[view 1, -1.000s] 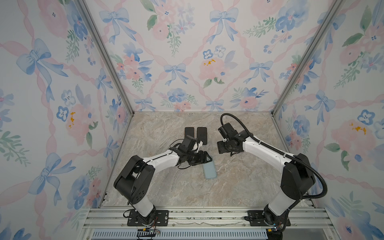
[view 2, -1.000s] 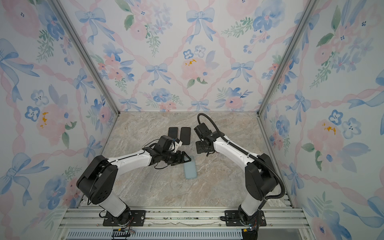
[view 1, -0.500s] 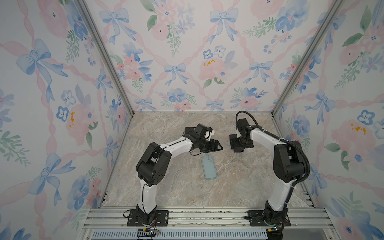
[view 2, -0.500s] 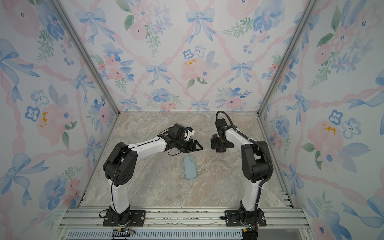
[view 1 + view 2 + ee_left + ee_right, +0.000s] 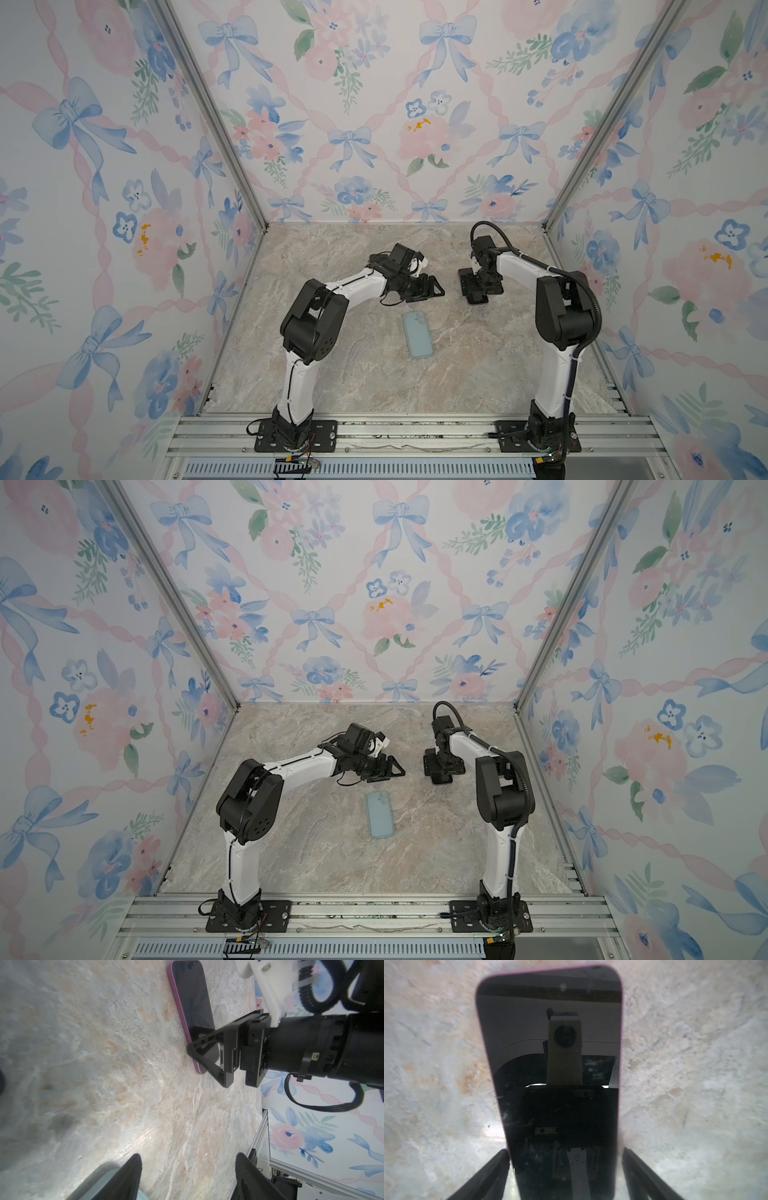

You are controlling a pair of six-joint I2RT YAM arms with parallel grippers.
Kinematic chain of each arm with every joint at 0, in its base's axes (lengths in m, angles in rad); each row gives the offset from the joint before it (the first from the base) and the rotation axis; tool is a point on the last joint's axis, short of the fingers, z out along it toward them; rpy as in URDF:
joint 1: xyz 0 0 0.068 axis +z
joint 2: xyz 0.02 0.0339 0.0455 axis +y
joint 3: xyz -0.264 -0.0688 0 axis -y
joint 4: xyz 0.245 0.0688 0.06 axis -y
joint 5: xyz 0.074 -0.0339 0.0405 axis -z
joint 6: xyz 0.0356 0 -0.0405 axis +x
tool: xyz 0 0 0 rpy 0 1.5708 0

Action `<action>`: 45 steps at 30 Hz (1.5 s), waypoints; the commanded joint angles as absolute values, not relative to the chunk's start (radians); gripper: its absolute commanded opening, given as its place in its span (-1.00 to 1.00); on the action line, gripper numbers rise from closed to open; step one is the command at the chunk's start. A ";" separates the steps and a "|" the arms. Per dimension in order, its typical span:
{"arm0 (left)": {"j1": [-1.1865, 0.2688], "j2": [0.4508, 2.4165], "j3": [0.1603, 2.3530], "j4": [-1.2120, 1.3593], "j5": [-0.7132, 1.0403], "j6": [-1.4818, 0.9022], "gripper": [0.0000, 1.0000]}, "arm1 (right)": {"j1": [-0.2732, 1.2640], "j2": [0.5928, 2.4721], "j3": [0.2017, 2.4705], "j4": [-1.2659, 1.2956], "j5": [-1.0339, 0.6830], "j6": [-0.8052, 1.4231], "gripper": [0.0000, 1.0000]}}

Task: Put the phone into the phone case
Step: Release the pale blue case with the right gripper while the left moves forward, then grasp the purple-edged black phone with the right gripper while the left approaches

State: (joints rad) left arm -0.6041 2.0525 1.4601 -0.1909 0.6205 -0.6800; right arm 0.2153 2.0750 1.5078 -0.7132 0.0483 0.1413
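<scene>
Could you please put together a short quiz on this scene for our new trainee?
1. True or false: the phone already sits inside the phone case.
2. Which gripper straddles the phone? A left, B right, C neither.
3. Which face of the phone points up?
Key: 1 false, they lie apart on the table. 2 B, the right gripper. 3 The dark screen.
</scene>
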 commanded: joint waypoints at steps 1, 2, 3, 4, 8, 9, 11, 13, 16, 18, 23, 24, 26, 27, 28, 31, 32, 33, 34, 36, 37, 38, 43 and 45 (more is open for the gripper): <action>-0.595 2.089 1.497 -0.212 0.644 -0.670 0.45 | 0.209 2.116 1.543 -0.764 0.023 0.146 0.67; -0.594 2.099 1.503 -0.213 0.647 -0.672 0.45 | 0.209 2.125 1.551 -0.771 0.013 0.149 0.63; -0.595 2.108 1.513 -0.212 0.651 -0.676 0.45 | 0.209 2.135 1.557 -0.778 0.002 0.150 0.61; -0.594 2.117 1.522 -0.213 0.654 -0.677 0.45 | 0.209 2.145 1.563 -0.787 0.000 0.151 0.59; -0.594 2.148 1.559 -0.212 0.662 -0.687 0.45 | 0.210 2.167 1.574 -0.808 -0.006 0.163 0.45; -0.594 2.156 1.569 -0.212 0.665 -0.691 0.45 | 0.212 2.165 1.567 -0.804 -0.012 0.166 0.40; -0.594 2.174 1.586 -0.212 0.670 -0.694 0.44 | 0.221 2.148 1.546 -0.791 -0.014 0.176 0.35; -0.595 2.191 1.603 -0.211 0.676 -0.702 0.44 | 0.234 2.121 1.517 -0.773 -0.022 0.183 0.31; -0.597 2.217 1.630 -0.213 0.687 -0.709 0.42 | 0.256 2.074 1.467 -0.750 -0.022 0.197 0.29; -0.598 2.230 1.644 -0.211 0.693 -0.714 0.42 | 0.270 2.037 1.424 -0.730 -0.025 0.208 0.27; -0.598 2.246 1.655 -0.212 0.698 -0.719 0.41 | 0.302 1.944 1.308 -0.671 -0.055 0.244 0.25; -0.599 2.249 1.656 -0.211 0.700 -0.719 0.42 | 0.311 1.923 1.284 -0.658 -0.061 0.251 0.24; -0.600 2.255 1.658 -0.211 0.711 -0.725 0.41 | 0.328 1.886 1.236 -0.629 -0.075 0.261 0.23; -0.601 2.259 1.659 -0.211 0.711 -0.725 0.41 | 0.336 1.867 1.211 -0.615 -0.083 0.268 0.23; -0.603 2.262 1.660 -0.212 0.713 -0.726 0.41 | 0.343 1.852 1.191 -0.599 -0.092 0.275 0.22; -0.606 2.273 1.673 -0.210 0.724 -0.732 0.40 | 0.367 1.818 1.139 -0.566 -0.115 0.291 0.21; -0.607 2.278 1.678 -0.211 0.725 -0.735 0.41 | 0.375 1.809 1.124 -0.557 -0.117 0.295 0.22; -0.607 2.284 1.686 -0.211 0.728 -0.736 0.40 | 0.381 1.800 1.111 -0.552 -0.118 0.297 0.21; -0.607 2.288 1.691 -0.212 0.731 -0.739 0.40 | 0.386 1.794 1.099 -0.544 -0.120 0.302 0.21; -0.609 2.301 1.707 -0.211 0.738 -0.743 0.39 | 0.389 1.778 1.071 -0.530 -0.129 0.306 0.21; -0.611 2.307 1.714 -0.210 0.739 -0.744 0.39 | 0.389 1.769 1.060 -0.524 -0.134 0.309 0.21; -0.612 2.315 1.721 -0.211 0.744 -0.746 0.39 | 0.391 1.759 1.047 -0.515 -0.139 0.311 0.21; -0.618 2.369 1.774 -0.211 0.776 -0.751 0.36 | 0.394 1.724 1.000 -0.471 -0.184 0.318 0.20; -0.620 2.402 1.805 -0.211 0.803 -0.760 0.33 | 0.397 1.715 0.985 -0.455 -0.201 0.320 0.20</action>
